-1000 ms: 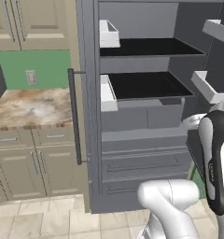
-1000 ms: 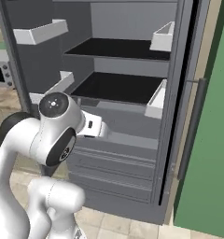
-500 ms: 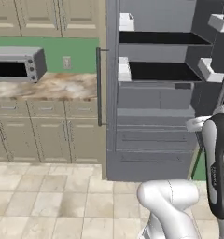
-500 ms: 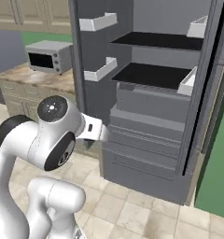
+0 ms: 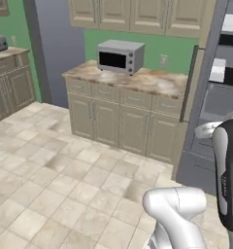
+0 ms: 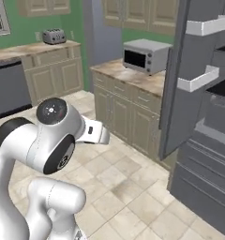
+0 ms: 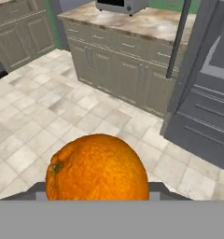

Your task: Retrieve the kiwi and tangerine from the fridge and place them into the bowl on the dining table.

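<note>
Apart from the brand name FRANKA on the robot arm, no text, label, brand, number or sign can be read anywhere in these pictures. The microwave (image 5: 121,56) on the counter (image 5: 138,80) shows a plain dark door and no legible panel markings, the toaster (image 6: 54,35) is too small to show any lettering, and the fridge (image 6: 206,122) and its white door bins (image 6: 198,78) carry no visible writing.
</note>
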